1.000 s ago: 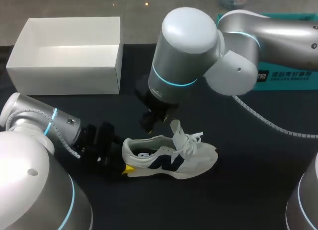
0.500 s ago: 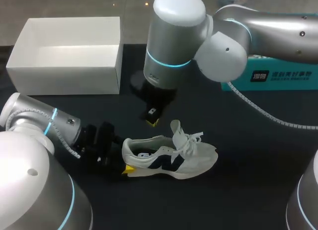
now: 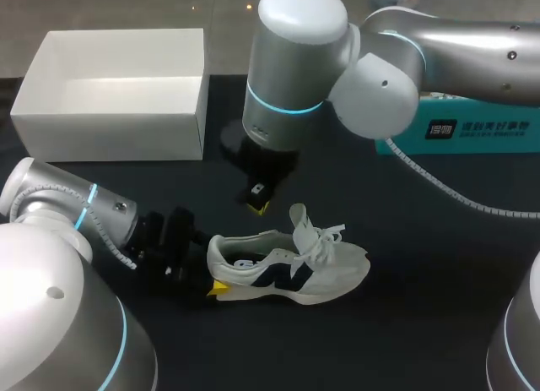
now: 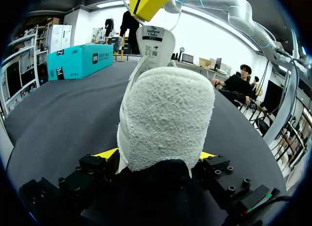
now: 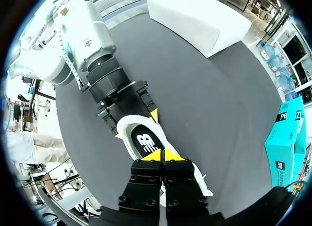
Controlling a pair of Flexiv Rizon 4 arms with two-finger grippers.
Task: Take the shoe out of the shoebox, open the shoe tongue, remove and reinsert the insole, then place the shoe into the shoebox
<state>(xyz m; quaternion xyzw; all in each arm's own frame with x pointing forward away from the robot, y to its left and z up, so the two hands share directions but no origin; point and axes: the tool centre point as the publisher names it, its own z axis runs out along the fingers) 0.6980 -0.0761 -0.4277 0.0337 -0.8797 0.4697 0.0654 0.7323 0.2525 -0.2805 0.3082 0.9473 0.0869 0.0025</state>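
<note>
A white sneaker (image 3: 291,268) with a navy logo lies on its sole on the dark table, toe to the right, its tongue (image 3: 298,215) standing upright. Its black insole (image 5: 146,142) shows inside the opening. My left gripper (image 3: 214,277) has its fingers on both sides of the heel (image 4: 165,113), shut on it. Just above and to the left of the tongue hangs my right gripper (image 3: 257,203), shut with nothing in it; in the right wrist view, my right gripper (image 5: 162,157) hangs over the shoe. The white shoebox (image 3: 110,129) stands open at the back left.
A teal box (image 3: 477,129) lies at the back right, partly behind my right arm. A grey cable (image 3: 456,207) trails from that arm across the table's right side. Bare dark tabletop (image 3: 380,340) lies in front of and to the right of the shoe.
My right gripper moved slightly back from the tongue and went shut. The shoe and my left arm have stayed where they were.
</note>
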